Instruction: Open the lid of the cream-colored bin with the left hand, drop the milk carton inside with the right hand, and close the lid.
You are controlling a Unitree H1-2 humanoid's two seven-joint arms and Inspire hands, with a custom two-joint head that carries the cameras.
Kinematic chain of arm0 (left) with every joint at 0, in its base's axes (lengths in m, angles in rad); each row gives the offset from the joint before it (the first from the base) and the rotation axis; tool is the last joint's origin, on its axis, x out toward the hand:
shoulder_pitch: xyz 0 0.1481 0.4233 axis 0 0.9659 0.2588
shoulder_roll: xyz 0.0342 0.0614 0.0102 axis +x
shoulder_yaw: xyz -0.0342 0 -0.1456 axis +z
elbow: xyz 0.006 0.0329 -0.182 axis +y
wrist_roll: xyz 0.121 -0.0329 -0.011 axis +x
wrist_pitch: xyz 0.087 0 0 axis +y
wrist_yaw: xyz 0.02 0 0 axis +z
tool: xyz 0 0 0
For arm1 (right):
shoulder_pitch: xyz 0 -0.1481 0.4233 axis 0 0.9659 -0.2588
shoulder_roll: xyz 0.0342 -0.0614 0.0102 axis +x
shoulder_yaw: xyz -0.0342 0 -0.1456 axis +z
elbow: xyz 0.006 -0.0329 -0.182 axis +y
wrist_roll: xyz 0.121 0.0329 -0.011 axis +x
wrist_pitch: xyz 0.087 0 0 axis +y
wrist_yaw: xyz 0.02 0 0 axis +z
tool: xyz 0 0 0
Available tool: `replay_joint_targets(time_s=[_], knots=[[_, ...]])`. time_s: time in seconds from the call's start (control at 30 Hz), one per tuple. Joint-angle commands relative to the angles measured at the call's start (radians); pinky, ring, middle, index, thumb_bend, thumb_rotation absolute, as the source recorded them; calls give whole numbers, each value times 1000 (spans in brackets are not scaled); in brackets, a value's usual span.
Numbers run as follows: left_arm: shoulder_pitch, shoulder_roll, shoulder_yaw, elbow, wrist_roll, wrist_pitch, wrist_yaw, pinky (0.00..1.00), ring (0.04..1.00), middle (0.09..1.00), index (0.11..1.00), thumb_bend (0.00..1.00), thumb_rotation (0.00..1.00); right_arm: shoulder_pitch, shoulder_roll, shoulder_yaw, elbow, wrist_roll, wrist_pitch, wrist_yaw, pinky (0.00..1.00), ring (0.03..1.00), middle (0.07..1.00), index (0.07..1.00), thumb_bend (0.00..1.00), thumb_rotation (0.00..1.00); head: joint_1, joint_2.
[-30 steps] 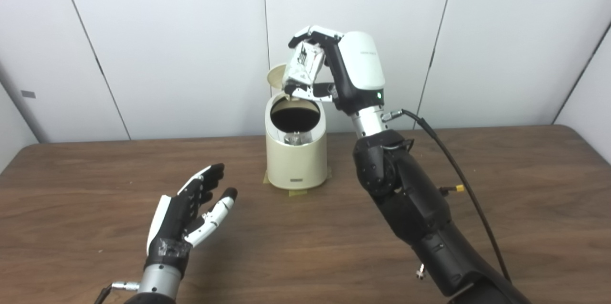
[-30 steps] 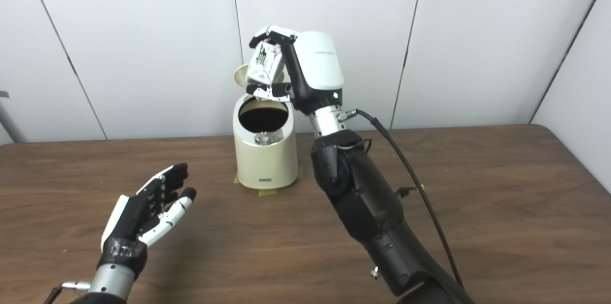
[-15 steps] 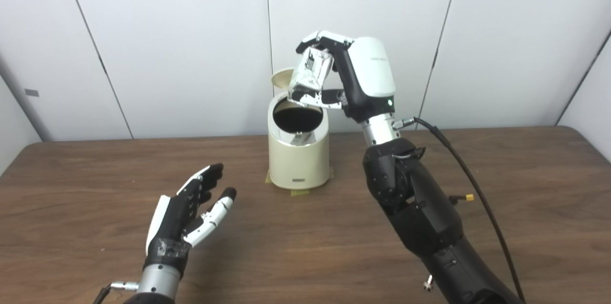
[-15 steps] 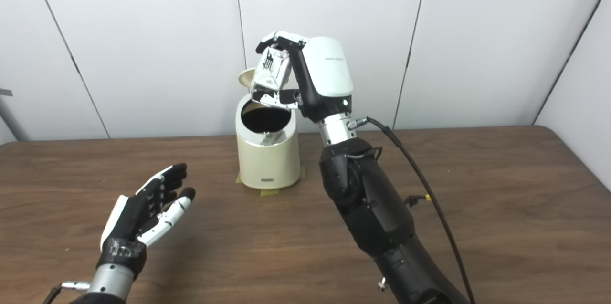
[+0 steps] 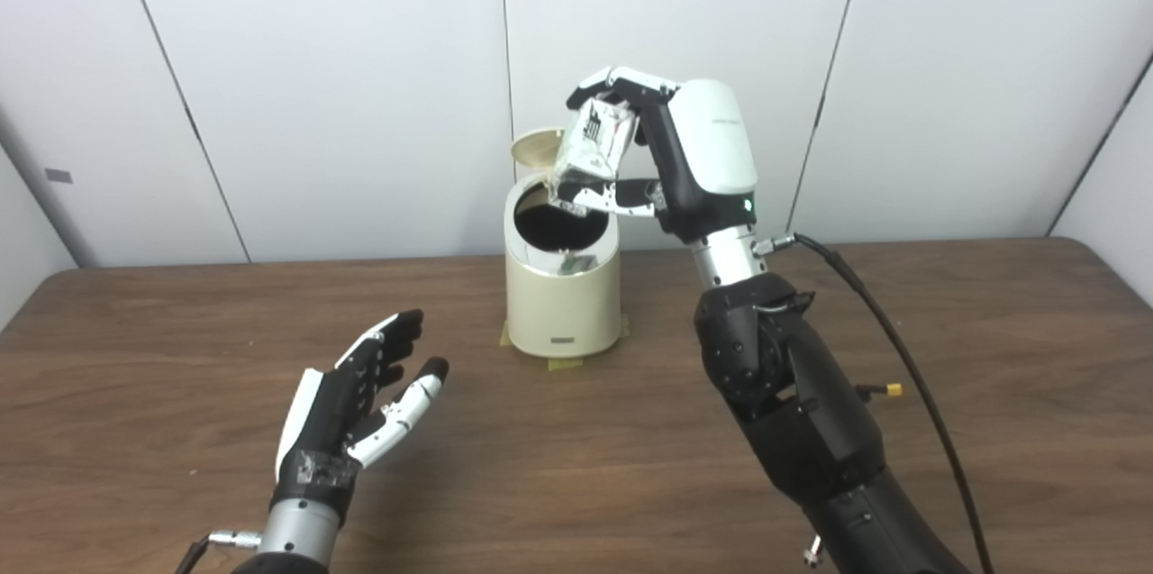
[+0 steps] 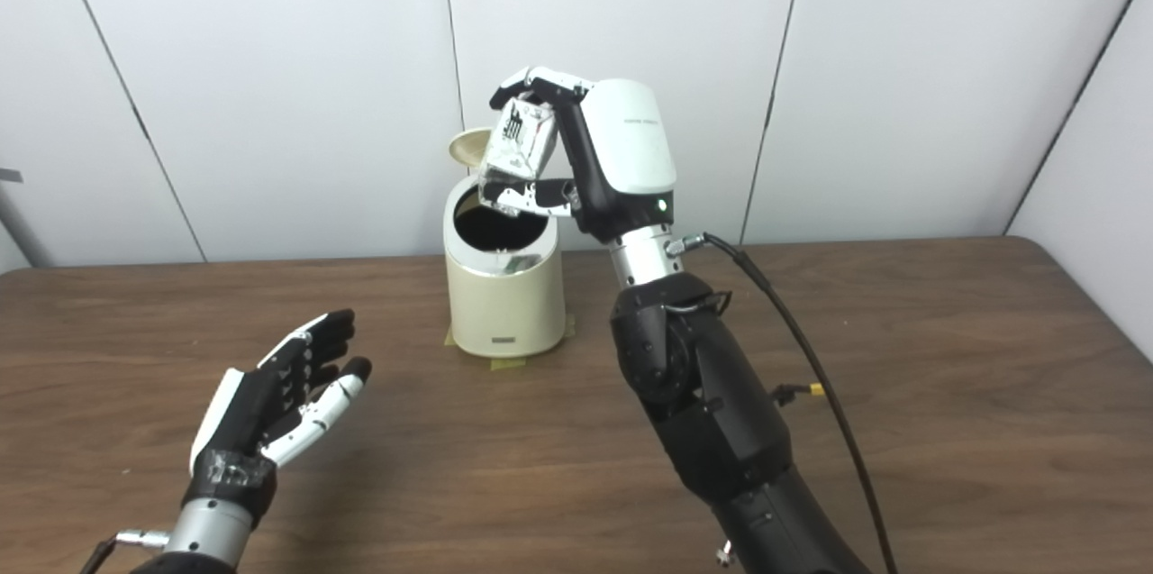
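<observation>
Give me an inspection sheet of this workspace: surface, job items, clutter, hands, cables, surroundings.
Surface: brown wood-grain table; tape patches under the bin's base.
Job's things: cream-colored bin upright at mid-table, lid swung up behind the dark opening; milk carton tilted above the opening's right rim, not yet dropped.
Clutter: nothing seen on the table; something pale shows at the opening's near rim, too unclear to name.
Hands: right hand closed on the milk carton over the bin; left hand open, palm facing right, near the table's front left, holding nothing.
Cables: black cable runs from the right wrist down along the arm.
Surroundings: white wall panels behind the table.
</observation>
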Motion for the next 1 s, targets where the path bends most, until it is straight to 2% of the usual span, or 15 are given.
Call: replay_joint_targets(time_s=[0.0, 0.57, 0.8, 0.97], knots=[[-37, 4, -1, -14, 4, -27, 1, 893, 896, 879, 854, 506, 364, -54, 3, -14, -18, 2, -14, -26, 292, 399, 514, 561, 488, 0, -2, 2], [-29, 8, -6, -18, 14, -23, 4, 897, 895, 874, 852, 511, 373, -105, 30, 16, 172, -8, -31, -92, 291, 402, 522, 553, 489, 0, 1, 4], [-25, -3, -3, -12, -3, -30, 4, 914, 906, 882, 859, 501, 328, -139, 36, 26, 259, -5, -35, -124, 293, 380, 503, 563, 487, 0, 7, 4], [-24, 2, -11, -14, 16, -33, 8, 899, 897, 876, 855, 505, 367, -158, 39, 28, 310, 4, -30, -140, 295, 383, 505, 561, 488, 0, 13, 4]])
